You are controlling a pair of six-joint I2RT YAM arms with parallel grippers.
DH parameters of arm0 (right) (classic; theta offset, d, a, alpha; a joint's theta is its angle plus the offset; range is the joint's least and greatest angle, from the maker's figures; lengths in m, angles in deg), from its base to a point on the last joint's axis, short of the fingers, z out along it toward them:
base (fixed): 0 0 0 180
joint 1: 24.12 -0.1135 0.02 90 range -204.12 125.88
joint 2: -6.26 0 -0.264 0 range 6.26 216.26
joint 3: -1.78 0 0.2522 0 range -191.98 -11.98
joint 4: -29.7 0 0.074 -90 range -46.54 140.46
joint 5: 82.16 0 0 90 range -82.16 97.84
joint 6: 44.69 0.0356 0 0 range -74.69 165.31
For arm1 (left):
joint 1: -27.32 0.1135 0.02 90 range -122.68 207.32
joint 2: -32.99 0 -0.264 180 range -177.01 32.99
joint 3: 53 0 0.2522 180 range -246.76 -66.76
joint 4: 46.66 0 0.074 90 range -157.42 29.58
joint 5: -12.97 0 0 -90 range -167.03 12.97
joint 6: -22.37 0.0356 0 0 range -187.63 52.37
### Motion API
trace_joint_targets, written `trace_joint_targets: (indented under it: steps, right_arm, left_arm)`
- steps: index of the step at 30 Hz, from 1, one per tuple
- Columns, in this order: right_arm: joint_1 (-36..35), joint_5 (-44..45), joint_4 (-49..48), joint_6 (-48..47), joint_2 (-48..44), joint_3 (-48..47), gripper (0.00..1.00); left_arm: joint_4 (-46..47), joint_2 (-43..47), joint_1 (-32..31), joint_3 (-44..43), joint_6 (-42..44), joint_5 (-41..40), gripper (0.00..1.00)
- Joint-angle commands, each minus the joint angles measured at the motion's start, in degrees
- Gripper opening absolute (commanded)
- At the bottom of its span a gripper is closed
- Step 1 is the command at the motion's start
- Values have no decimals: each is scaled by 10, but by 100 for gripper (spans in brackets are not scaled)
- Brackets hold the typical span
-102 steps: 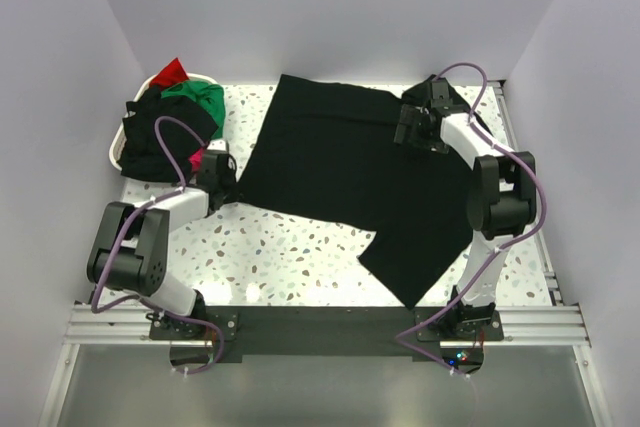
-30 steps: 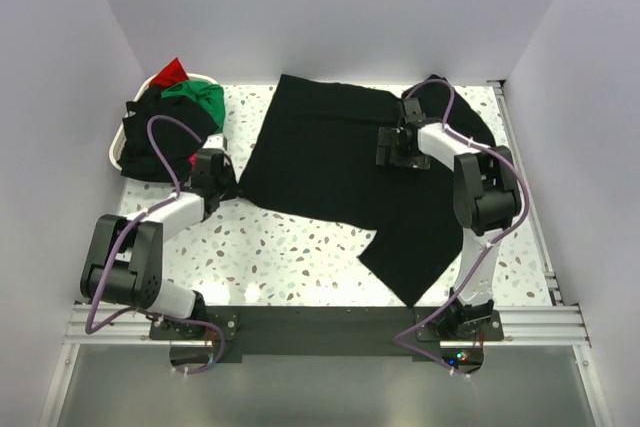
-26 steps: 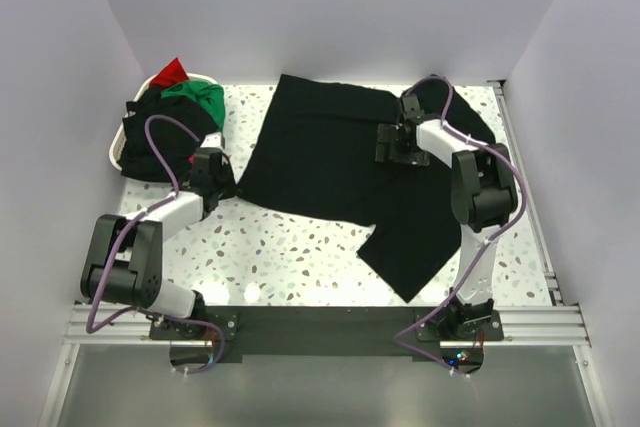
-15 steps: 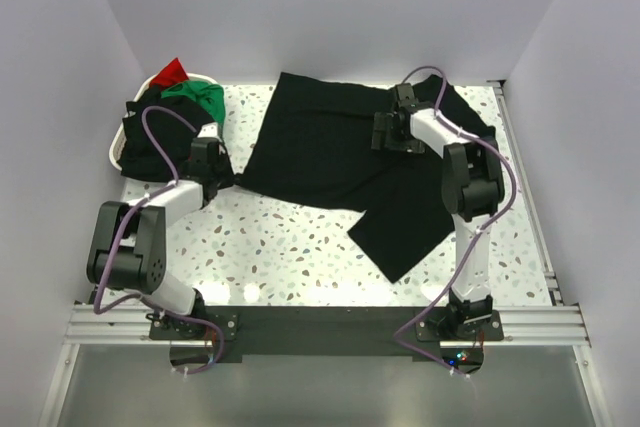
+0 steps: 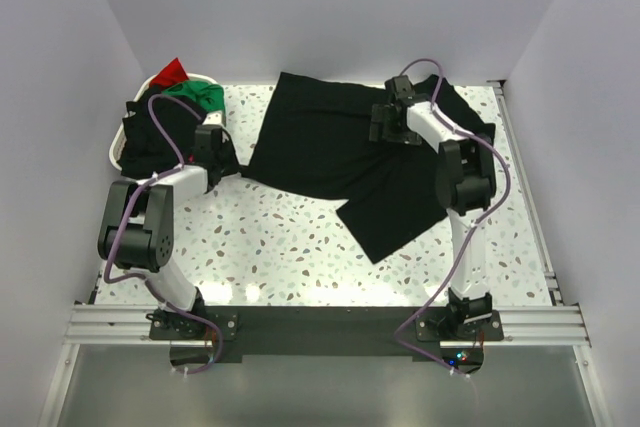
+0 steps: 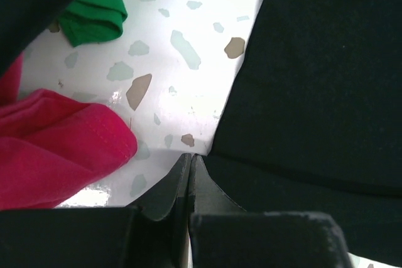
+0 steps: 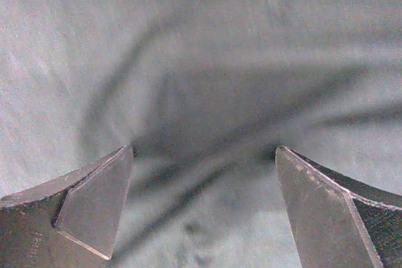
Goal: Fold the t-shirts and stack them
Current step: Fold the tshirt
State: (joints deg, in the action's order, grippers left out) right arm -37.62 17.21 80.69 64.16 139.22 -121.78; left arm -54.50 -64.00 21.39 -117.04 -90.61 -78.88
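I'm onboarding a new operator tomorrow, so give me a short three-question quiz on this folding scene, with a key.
1. True or false: the right arm's jaws are shut.
2. What colour is the t-shirt spread on the table? A red, B black, C green.
3. Which arm's jaws pinch that t-shirt's edge?
Key: 1 false, they stand open above the cloth; 2 B; 3 the left arm's jaws.
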Motion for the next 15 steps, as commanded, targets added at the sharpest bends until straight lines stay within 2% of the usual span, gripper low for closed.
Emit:
trace_joint_targets:
  steps: [1,6,8,11,15]
  right_arm:
    - [-8,-3,-13,0,-110,59,98]
    - [-59,21,-51,21,-278,254,97]
    - [-94,29,-69,35,-313,335,95]
    - [-136,56,-58,55,-351,407,92]
    - [-232,107,-39,112,-394,469,90]
  left_arm:
    - [38,-4,6,-23,7,15,0]
    - [50,7,6,-20,7,29,0]
    - [56,16,6,-14,7,30,0]
    - [59,32,6,-7,7,35,0]
    - [64,54,6,11,8,39,0]
